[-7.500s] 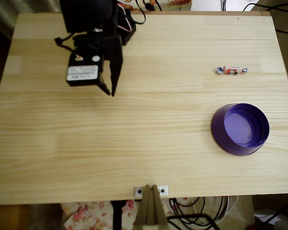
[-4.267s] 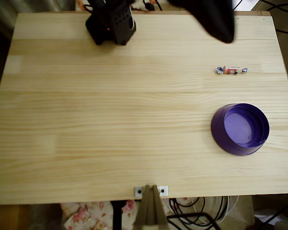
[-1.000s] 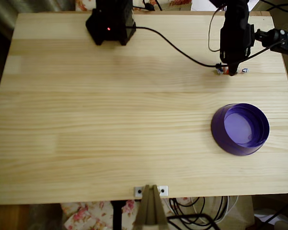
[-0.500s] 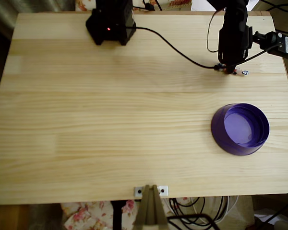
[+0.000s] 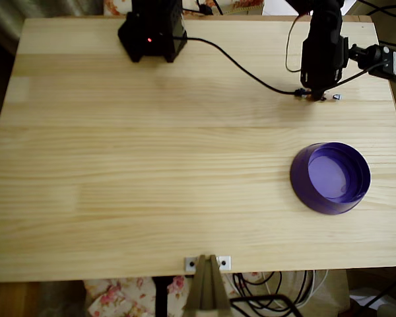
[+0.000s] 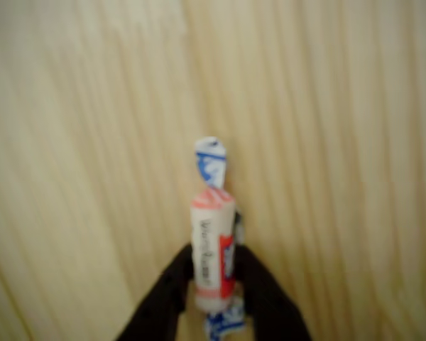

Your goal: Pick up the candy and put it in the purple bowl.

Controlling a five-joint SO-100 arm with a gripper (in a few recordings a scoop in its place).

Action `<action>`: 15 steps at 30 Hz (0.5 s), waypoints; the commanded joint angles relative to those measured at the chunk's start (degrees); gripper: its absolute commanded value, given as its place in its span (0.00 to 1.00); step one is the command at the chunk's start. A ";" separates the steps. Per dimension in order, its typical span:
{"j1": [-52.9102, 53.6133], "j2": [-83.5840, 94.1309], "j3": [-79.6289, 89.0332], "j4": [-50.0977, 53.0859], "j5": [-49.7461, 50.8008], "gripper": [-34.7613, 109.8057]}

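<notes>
The pincer (image 6: 213,284) is gripping the candy (image 6: 213,256) between its two closed-in fingers over the desk (image 5: 152,165), well apart from the purple bowl (image 5: 330,177).

- The candy (image 6: 213,252) wrapper carries a line of dark print in the wrist view, too blurred to read.

Candy (image 6: 213,256) seemingly pinched, well away from purple bowl (image 5: 299,186)
</notes>
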 commanded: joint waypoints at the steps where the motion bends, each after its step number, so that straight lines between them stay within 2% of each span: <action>1: 2.20 8.70 -4.66 2.37 0.09 0.24; 10: 8.00 18.63 -13.10 9.76 1.49 0.24; 15: 11.16 21.53 -15.47 9.67 4.83 0.24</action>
